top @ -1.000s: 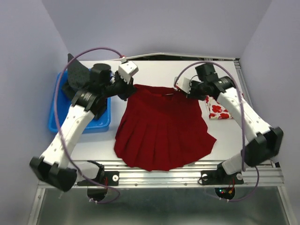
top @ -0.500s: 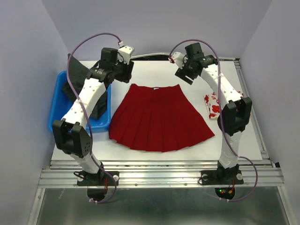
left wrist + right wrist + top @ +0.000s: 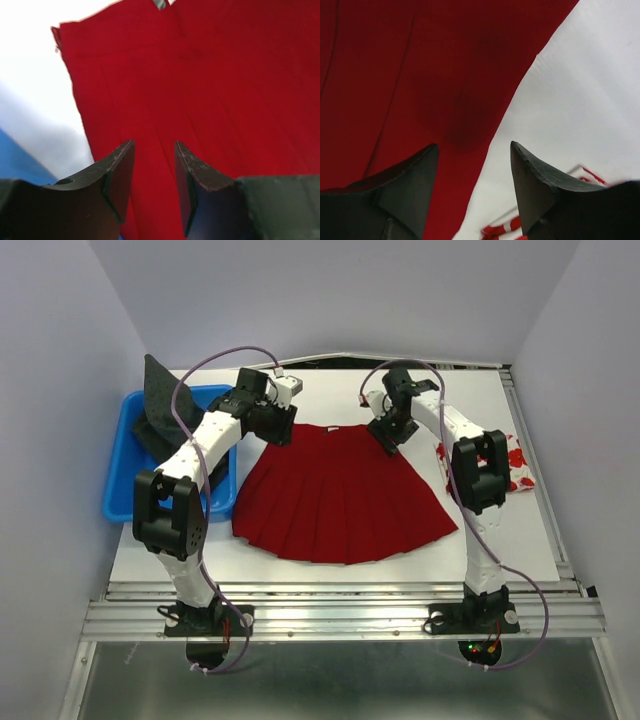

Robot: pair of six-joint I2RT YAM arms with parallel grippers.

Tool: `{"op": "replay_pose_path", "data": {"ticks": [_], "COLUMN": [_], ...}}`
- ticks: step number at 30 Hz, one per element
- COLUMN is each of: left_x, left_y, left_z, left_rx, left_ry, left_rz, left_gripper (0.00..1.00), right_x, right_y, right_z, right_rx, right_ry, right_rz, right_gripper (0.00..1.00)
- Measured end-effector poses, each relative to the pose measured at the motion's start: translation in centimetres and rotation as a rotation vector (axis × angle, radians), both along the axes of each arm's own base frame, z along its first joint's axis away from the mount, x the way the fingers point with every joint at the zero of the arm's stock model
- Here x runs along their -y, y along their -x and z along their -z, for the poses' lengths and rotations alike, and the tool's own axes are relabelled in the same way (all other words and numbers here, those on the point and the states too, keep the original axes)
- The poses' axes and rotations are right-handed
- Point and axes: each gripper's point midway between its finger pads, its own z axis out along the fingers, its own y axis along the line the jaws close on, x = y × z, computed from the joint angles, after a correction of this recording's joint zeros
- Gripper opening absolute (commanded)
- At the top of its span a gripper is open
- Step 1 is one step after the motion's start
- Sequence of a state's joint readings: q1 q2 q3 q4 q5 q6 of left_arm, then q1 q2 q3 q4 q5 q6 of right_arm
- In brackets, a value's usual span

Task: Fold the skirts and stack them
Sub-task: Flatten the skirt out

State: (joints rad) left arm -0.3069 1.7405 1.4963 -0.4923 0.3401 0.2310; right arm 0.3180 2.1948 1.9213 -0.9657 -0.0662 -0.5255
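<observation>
The deep-red pleated skirt [image 3: 340, 495] lies spread flat mid-table, waistband at the far side. My left gripper [image 3: 284, 430] hovers open and empty at the waistband's left corner; in the left wrist view its jaws [image 3: 152, 145] stand apart over the red skirt [image 3: 225, 75]. My right gripper [image 3: 386, 435] is open and empty at the waistband's right corner; in the right wrist view [image 3: 474, 145] it straddles the red skirt's [image 3: 420, 65] side edge. The folded white red-flowered skirt [image 3: 516, 466] lies at the right, also showing in the right wrist view [image 3: 495, 231]. The dark grey skirt [image 3: 160, 405] hangs in the bin.
A blue plastic bin [image 3: 118, 502] stands at the table's left edge beside my left arm. White table surface [image 3: 500, 530] shows around the red skirt. The metal frame rail [image 3: 340, 605] runs along the near edge.
Both grippers have come down and inward to the waistband corners of the red skirt. The skirt, held and drawn back a second ago, now lies flat and released.
</observation>
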Motion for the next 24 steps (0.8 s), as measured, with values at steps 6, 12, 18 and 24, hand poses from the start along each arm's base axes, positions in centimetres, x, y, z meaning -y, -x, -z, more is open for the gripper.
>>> {"op": "replay_pose_path", "data": {"ticks": [6, 12, 18, 24], "left_x": [0.0, -0.4, -1.7, -1.6], "left_y": [0.7, 1.9, 7.0, 10.8], "left_z": [3.7, 7.9, 13.3, 12.8], "left_rx": [-0.092, -0.19, -0.36, -0.412], "left_ry": [-0.019, -0.059, -0.128, -0.126], "left_rz": [0.012, 0.027, 0.065, 0.15], "left_gripper": [0.41, 0.25, 0.13, 0.3], "right_x": [0.4, 0.6, 1.8, 2.0], "right_y": [0.0, 3.1, 9.4, 11.7], "right_z": [3.8, 4.6, 4.8, 4.2], "right_rx": [-0.108, -0.192, -0.306, -0.368], "right_ry": [-0.051, -0.089, -0.088, -0.092], "right_rz": [0.094, 0.072, -0.006, 0.008], "right_gripper": [0.48, 0.33, 0.34, 0.52]}}
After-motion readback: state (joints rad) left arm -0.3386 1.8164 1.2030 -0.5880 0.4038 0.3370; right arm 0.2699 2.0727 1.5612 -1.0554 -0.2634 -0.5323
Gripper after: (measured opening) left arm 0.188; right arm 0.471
